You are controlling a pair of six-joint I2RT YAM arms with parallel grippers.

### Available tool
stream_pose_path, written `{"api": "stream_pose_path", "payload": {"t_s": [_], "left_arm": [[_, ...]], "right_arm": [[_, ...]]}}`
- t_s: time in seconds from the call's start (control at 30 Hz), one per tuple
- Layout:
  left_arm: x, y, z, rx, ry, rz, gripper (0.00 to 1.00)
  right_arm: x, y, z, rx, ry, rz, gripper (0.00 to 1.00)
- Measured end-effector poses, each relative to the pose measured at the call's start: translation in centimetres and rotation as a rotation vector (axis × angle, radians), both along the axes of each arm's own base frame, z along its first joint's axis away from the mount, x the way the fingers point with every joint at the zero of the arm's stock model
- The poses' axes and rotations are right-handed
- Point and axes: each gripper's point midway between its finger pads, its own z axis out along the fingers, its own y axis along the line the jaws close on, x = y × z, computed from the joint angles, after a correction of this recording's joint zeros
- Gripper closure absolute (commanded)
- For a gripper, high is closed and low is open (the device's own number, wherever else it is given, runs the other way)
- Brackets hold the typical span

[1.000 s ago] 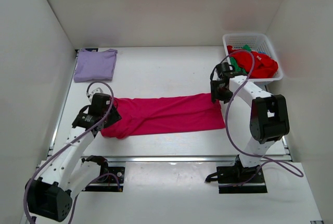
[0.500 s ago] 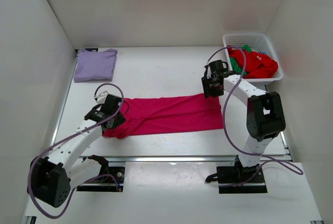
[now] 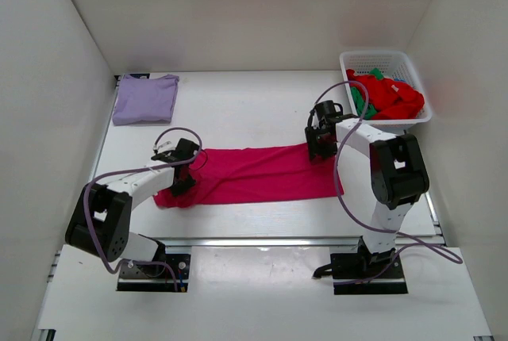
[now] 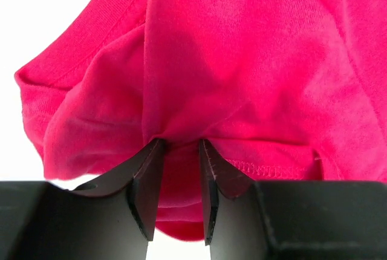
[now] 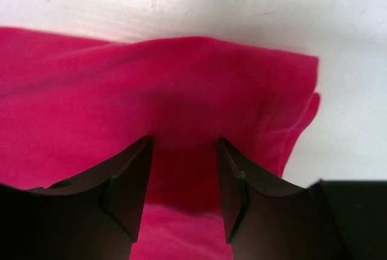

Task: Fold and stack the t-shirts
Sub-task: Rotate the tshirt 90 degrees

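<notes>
Magenta t-shirt (image 3: 254, 174) flat on table (image 3: 238, 111); left tool (image 4: 178, 151) and right tool (image 5: 181, 151) each part open at it.

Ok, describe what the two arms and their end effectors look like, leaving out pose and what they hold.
Both arms have white links with chunky black joint housings. A lavender-grey cable loops along the left arm and the right arm. Each sits on a black base plate. The left end effector and right end effector have dark, tapered black fingers. No markings are legible.

You worked on a white table (image 3: 254, 107) boxed in by plain white walls (image 3: 238, 8) at the back and both sides. Even, bright light fell across it, with soft shadows.
</notes>
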Motion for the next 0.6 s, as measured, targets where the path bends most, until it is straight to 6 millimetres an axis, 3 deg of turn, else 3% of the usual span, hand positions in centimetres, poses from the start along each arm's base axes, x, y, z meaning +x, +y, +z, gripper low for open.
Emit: {"api": "stream_pose_path", "payload": {"t_s": [0.2, 0.33, 0.6], "left_arm": [[3.3, -0.6, 0.0, -0.046, -0.039, 0.015, 0.61], [6.5, -1.8, 0.0, -0.055, -0.044, -0.021, 0.63], [14.6, -5.8, 0.4, -0.073, -0.058, -0.145, 0.63]], "right_arm": [[-1.3, -0.2, 0.0, 0.013, -0.001, -0.034, 0.55], [-2.7, -0.5, 0.0, 0.015, 0.012, -0.062, 0.56], [-8.9, 0.0, -0.1, -0.008, 0.084, -0.107, 0.53]]}}
